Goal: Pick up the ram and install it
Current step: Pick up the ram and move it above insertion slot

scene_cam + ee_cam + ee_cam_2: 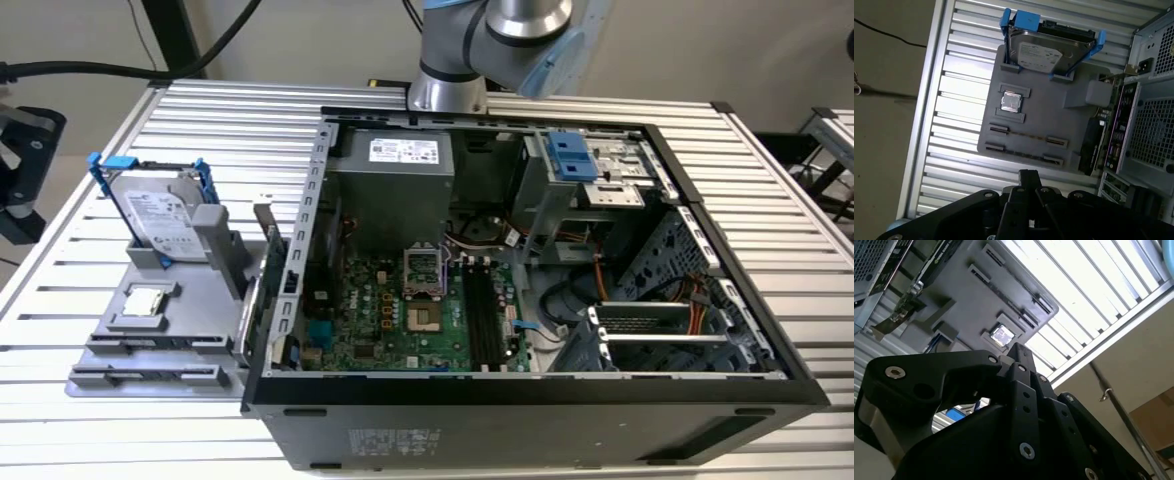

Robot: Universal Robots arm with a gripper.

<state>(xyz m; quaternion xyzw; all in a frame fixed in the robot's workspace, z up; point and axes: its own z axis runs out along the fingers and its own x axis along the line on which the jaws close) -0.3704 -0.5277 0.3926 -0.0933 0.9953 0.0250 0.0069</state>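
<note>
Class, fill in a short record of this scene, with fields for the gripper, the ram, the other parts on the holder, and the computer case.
gripper: shut, holding nothing
ram: looks like the thin strip standing on edge in a slot of the grey holder; not yet picked up
hard drive: in a blue bracket on the holder
processor chip: in its own recess on the holder
computer case: open, beside the holder, motherboard exposed
</note>
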